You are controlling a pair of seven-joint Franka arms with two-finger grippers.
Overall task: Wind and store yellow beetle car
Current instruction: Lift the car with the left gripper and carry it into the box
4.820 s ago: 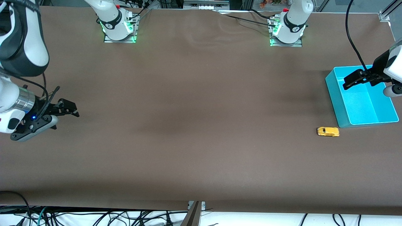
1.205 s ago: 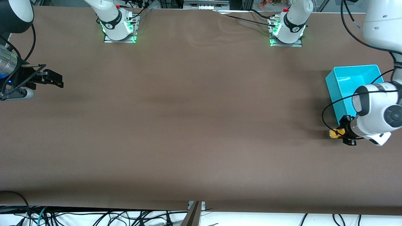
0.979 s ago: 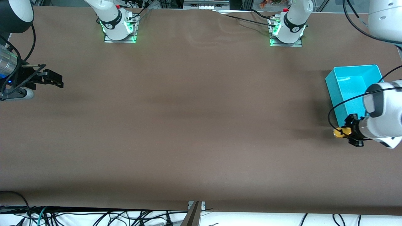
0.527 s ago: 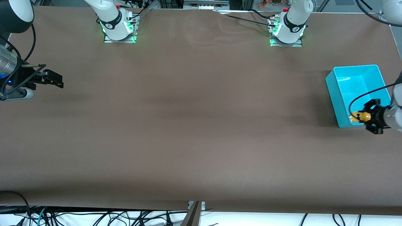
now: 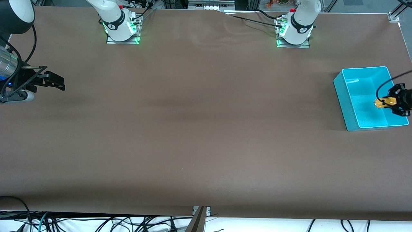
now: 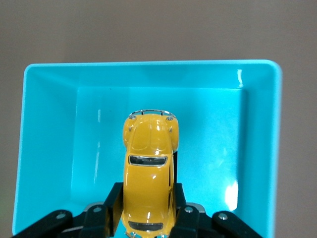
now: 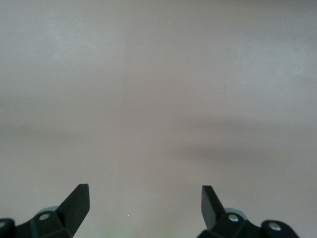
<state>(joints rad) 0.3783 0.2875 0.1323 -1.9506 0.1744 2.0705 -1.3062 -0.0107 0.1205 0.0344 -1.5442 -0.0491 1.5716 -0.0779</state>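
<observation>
Beetle car (image 6: 148, 173), yellow and glossy, pinched at the rear flanks between the fingers of the left gripper (image 5: 393, 103). Hangs in the air over the cyan bin (image 5: 341, 88), nose pointing toward the top of the left wrist view, roughly over the middle of the opening. Looks like the storing half of the task, with release not yet made; whether winding is done cannot be told from here. Gripped across the narrow width of the body, probably because the rounded roof and bonnet offer no flat hold while the sides give two near-parallel faces.

Rounded, domed shell; smooth painted finish with bright highlights; dark windscreen with a thin pale trim; small chrome-like bumper at the nose. Wheels hidden by the body and the black fingers (image 6: 115, 208).

Bin: rectangular, open-topped, thin-walled plastic with rounded corners and a shiny interior that throws back glare; nothing else seen inside. Sits close to the table edge at the left arm's end, about midway between the base edge and the front camera's edge.

Table cover (image 5: 199, 122): matte brown sheet, faintly rippled near the base edge.

Right gripper (image 5: 53, 81): jaws spread wide with nothing between them, waiting over the brown sheet by the edge at the right arm's end.
</observation>
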